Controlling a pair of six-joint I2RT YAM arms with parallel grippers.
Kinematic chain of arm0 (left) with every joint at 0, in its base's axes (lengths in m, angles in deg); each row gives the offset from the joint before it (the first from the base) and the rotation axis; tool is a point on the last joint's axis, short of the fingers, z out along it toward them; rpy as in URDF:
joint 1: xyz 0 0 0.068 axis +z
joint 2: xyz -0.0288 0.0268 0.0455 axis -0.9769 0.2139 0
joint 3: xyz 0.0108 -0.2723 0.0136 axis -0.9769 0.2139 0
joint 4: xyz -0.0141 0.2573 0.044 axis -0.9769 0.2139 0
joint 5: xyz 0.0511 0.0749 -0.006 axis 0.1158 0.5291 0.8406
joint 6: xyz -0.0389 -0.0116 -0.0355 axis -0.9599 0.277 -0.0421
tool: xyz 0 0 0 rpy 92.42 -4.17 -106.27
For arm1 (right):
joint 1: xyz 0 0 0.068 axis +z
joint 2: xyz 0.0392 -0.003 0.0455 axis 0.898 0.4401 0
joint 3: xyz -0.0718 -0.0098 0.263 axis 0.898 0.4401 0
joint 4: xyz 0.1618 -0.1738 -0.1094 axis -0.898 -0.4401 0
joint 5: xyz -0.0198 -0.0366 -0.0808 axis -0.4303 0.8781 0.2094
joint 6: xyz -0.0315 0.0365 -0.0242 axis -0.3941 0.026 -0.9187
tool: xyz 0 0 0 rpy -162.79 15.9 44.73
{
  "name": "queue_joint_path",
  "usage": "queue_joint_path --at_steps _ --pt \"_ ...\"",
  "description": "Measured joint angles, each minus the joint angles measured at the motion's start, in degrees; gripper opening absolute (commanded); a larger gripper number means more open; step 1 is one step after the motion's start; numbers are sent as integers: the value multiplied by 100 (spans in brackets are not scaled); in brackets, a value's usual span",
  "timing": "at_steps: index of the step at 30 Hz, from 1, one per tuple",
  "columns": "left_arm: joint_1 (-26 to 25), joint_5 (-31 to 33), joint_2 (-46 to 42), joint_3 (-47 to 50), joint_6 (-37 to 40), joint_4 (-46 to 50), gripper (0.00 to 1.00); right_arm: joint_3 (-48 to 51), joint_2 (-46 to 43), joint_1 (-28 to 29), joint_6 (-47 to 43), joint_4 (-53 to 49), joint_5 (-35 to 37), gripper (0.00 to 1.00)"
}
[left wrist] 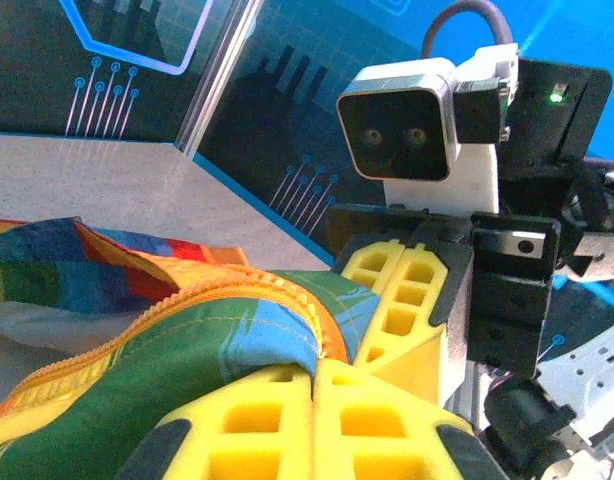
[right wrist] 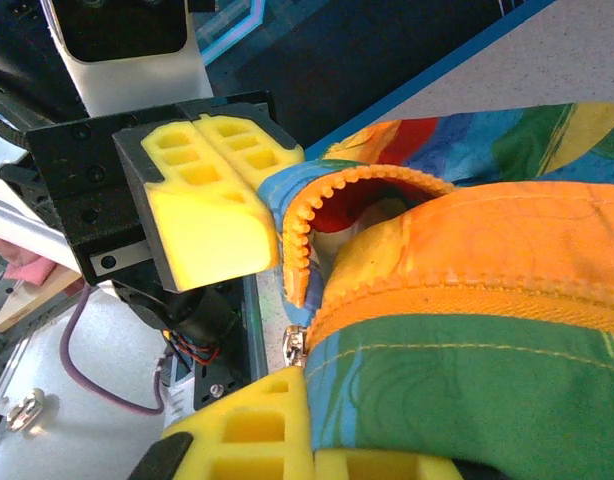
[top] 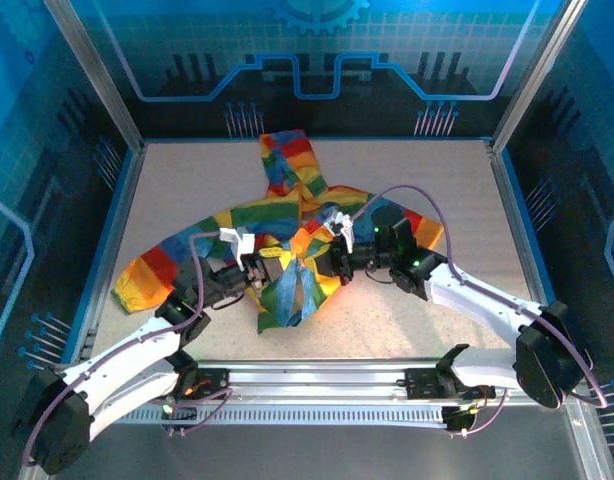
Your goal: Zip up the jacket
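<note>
Inside a blue-walled cell, on a speckled beige table [top: 437,180], the left gripper [top: 270,268] and right gripper [top: 330,262] face each other. Each is clenched on the jacket [top: 287,215] hem, apparently to line up the open orange zipper [right wrist: 297,240] ends. The hood [top: 285,160] lies farthest back.

Jacket [top: 287,200] on table [top: 187,180], mid-field. Hood toward far wall, sleeves out left and right. My left gripper [top: 272,268] is at the hem from the left, my right gripper [top: 334,262] from the right, tips facing and near each other, hem bunched between them. Zipper [right wrist: 467,295] lies over my right fingers [right wrist: 247,430], its end just beside my left gripper.
</note>
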Motion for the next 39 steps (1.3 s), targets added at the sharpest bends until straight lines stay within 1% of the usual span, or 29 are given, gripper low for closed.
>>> queue_joint_path --at_steps 13,32,39 --pt "0 0 94 140 -321 -466 0 -4 44 11 44 90 -42 0" --pt "0 -2 192 219 -616 -763 0 -50 92 52 177 184 -144 0" --pt "0 -2 313 289 -844 -1082 0 -57 96 52 256 354 -146 0"
